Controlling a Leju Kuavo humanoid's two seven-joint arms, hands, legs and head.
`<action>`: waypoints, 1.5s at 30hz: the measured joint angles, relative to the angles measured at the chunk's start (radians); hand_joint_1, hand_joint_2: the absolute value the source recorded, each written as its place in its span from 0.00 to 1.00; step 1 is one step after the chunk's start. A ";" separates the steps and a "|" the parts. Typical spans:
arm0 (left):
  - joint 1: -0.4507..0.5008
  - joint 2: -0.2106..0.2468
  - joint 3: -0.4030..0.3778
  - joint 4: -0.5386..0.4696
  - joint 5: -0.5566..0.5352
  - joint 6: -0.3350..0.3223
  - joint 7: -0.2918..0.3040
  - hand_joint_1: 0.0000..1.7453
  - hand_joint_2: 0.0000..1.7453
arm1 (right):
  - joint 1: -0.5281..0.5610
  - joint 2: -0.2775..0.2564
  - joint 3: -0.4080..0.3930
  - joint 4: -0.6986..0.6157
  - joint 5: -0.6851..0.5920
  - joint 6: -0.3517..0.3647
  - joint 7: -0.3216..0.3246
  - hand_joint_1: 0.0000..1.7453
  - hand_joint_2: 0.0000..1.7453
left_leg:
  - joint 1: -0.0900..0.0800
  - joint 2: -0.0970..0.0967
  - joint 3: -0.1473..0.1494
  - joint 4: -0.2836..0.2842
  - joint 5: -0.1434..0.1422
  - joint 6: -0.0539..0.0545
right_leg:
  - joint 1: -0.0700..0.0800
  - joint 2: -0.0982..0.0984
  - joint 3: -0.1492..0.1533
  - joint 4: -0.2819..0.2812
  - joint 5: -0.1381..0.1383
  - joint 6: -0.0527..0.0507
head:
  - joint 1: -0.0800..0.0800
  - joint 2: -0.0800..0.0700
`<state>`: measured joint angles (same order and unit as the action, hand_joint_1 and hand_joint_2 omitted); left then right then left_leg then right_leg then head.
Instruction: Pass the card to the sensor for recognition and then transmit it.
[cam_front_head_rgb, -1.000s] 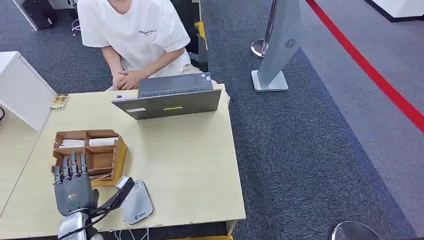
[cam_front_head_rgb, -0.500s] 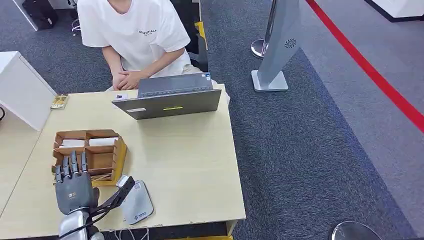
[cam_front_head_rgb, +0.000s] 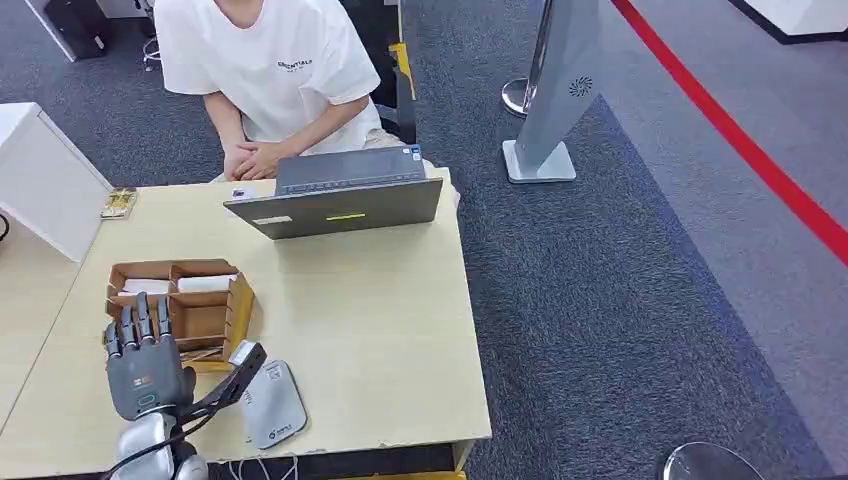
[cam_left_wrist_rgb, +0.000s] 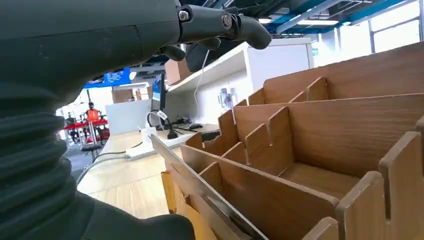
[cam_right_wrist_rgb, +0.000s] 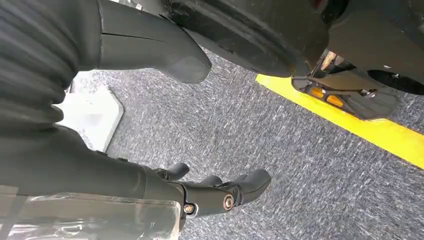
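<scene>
My left hand (cam_front_head_rgb: 146, 368) hovers over the table's near left corner with its fingers straight and spread, fingertips at the near wall of the wooden card box (cam_front_head_rgb: 236, 300). Its wrist camera reaches out toward the grey-white sensor pad (cam_front_head_rgb: 274, 404) beside it. White cards (cam_front_head_rgb: 204, 284) lie in the box's far compartments. In the left wrist view a thin card (cam_left_wrist_rgb: 176, 164) leans edge-on at the box's near slot (cam_left_wrist_rgb: 280, 200), just past the thumb; the fingers (cam_left_wrist_rgb: 225, 22) stretch above it without gripping. My right hand (cam_right_wrist_rgb: 220, 192) hangs over the carpet, holding nothing.
A person in a white shirt (cam_front_head_rgb: 265, 60) sits at the far side with hands folded behind an open laptop (cam_front_head_rgb: 340, 200). A white box (cam_front_head_rgb: 45, 180) stands at the table's left. A grey floor stand (cam_front_head_rgb: 555, 90) rises on the carpet to the right.
My left hand has crept a little forward toward the wooden box, its thumb moving with it. The person and the things on the table have stayed put.
</scene>
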<state>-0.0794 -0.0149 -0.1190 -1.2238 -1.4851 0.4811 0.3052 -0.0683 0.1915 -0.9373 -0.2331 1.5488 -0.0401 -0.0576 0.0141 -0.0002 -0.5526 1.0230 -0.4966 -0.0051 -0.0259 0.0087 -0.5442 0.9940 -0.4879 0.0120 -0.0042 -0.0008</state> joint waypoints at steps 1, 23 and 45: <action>0.000 0.000 0.000 0.000 0.000 -0.001 0.000 1.00 1.00 | 0.000 0.000 0.000 0.000 0.000 0.000 0.000 0.00 1.00 | 0.000 0.000 0.000 0.000 0.000 0.000 | 0.000 0.000 0.000 0.000 0.000 0.000 | 0.000 0.000; 0.013 -0.053 0.078 0.018 0.000 -0.016 -0.168 1.00 1.00 | 0.000 0.000 0.000 0.000 0.000 -0.004 -0.002 0.00 1.00 | 0.000 0.000 0.000 0.000 0.000 0.000 | 0.000 0.000 0.000 0.000 0.000 0.000 | 0.000 0.000; 0.016 -0.071 0.005 -0.154 0.000 -0.277 -0.105 1.00 1.00 | 0.000 0.000 -0.008 0.000 -0.005 -0.015 -0.006 0.00 1.00 | 0.000 -0.001 0.000 0.000 0.000 0.000 | 0.000 -0.001 0.001 0.000 0.000 0.000 | 0.000 0.000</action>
<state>-0.0634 -0.0862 -0.1140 -1.3778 -1.4851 0.2041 0.1999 -0.0686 0.1911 -0.9457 -0.2331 1.5439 -0.0553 -0.0637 0.0140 -0.0008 -0.5528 1.0231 -0.4963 -0.0048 -0.0259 0.0081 -0.5437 0.9940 -0.4878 0.0120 -0.0038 -0.0011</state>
